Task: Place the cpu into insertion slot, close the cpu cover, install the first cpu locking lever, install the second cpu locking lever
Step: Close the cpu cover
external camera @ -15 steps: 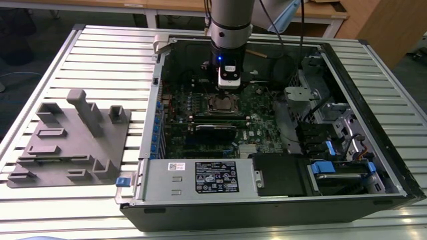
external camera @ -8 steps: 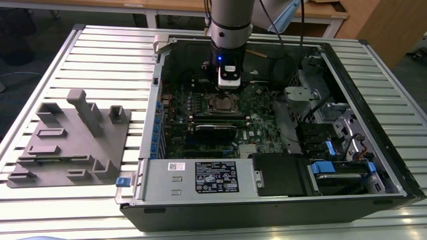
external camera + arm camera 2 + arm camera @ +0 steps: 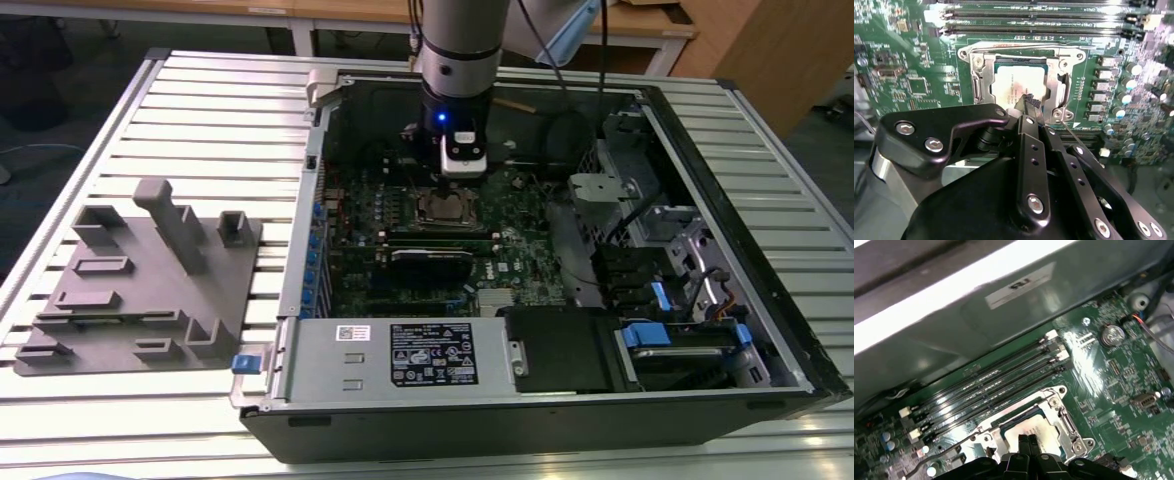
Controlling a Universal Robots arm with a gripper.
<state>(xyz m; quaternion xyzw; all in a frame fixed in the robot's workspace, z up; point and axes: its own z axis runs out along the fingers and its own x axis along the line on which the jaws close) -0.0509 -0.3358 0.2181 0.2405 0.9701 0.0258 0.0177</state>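
- Gripper (image 3: 458,178) hangs on the arm inside the open case (image 3: 534,435), right above the slot (image 3: 449,206).
- Both wrist views: fingers pressed together, nothing between them. Tip (image 3: 1029,104) (image 3: 1027,441) sits low over one edge of the cpu; can't tell if it touches.
- Cpu (image 3: 1010,85) (image 3: 1041,427) lies flat in the slot, silvery top up.
- Cover (image 3: 980,80) (image 3: 1066,415) is down, its metal frame around the cpu, which shows through the window.
- A thin wire lever (image 3: 949,450) runs out along the board (image 3: 904,60) from a corner of the socket; latched or not, can't tell.
- Long black memory slots (image 3: 984,385) lie just beside the socket.
- Case lies on a slatted table (image 3: 200,110); a grey fixture block (image 3: 147,280) is to the exterior view's left, apart from the case.
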